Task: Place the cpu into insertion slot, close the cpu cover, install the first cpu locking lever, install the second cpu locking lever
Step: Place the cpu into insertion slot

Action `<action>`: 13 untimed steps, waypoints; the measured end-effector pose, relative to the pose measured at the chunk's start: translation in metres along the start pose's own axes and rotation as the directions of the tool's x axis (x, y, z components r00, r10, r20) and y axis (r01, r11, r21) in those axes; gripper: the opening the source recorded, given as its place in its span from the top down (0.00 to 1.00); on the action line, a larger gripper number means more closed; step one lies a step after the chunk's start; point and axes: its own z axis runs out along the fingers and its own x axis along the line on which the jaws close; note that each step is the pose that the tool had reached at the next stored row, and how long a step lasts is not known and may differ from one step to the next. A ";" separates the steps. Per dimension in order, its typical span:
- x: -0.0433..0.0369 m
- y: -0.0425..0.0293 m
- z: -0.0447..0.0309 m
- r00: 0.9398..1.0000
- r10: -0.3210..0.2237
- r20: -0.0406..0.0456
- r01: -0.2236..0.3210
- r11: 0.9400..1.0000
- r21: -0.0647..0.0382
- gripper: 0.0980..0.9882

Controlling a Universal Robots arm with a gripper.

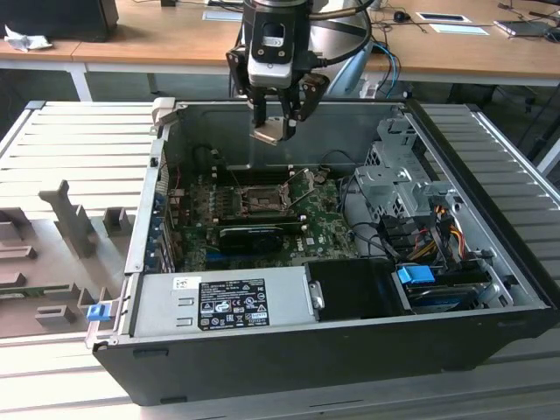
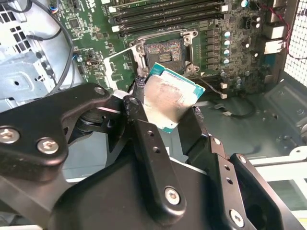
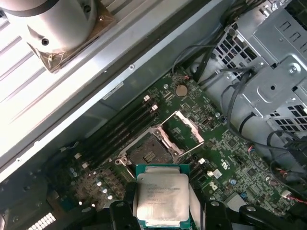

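Note:
My gripper (image 1: 276,124) hangs above the open computer case (image 1: 150,219), shut on the cpu (image 1: 272,132), a thin silvery square chip with a green edge. In both wrist views the cpu (image 2: 169,98) (image 3: 162,195) sits clamped between the two black fingers (image 2: 140,125) (image 3: 122,212). Below it on the green board lies the insertion slot (image 1: 260,200) (image 2: 165,55) (image 3: 148,154), dark and bare inside its metal rim. The cpu cover (image 2: 120,66) (image 3: 186,129) stands swung open beside the slot. A thin lever (image 1: 305,182) sticks up at the slot's side.
Long black memory slots (image 2: 168,12) run beside the socket. A black card (image 1: 258,234) lies across the board, with the power supply (image 1: 229,302) at the case front. A grey drive cage (image 1: 394,179) and loose cables (image 1: 420,232) fill the exterior view's right side.

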 end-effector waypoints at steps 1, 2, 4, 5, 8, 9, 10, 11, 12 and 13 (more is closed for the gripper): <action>0.0000 0.0000 0.0001 1.000 0.007 0.001 -0.007 1.000 0.000 0.52; 0.0000 0.0000 0.0002 1.000 0.015 0.001 -0.015 1.000 0.000 0.52; 0.0000 0.0000 0.0003 1.000 0.031 0.003 -0.031 1.000 -0.001 0.52; 0.0000 0.0000 0.0004 0.999 0.042 0.004 -0.042 0.999 -0.001 0.52; 0.0000 -0.0001 0.0008 0.997 0.076 0.007 -0.076 0.997 -0.001 0.52; 0.0000 -0.0001 0.0009 0.996 0.093 0.008 -0.093 0.996 -0.002 0.52; 0.0000 -0.0001 0.0009 0.995 0.099 0.009 -0.099 0.995 -0.002 0.52; 0.0000 -0.0001 0.0010 0.994 0.105 0.009 -0.105 0.994 -0.002 0.52; 0.0000 -0.0001 0.0012 0.993 0.120 0.010 -0.120 0.993 -0.002 0.52; 0.0000 -0.0001 0.0013 0.991 0.130 0.011 -0.130 0.992 -0.003 0.52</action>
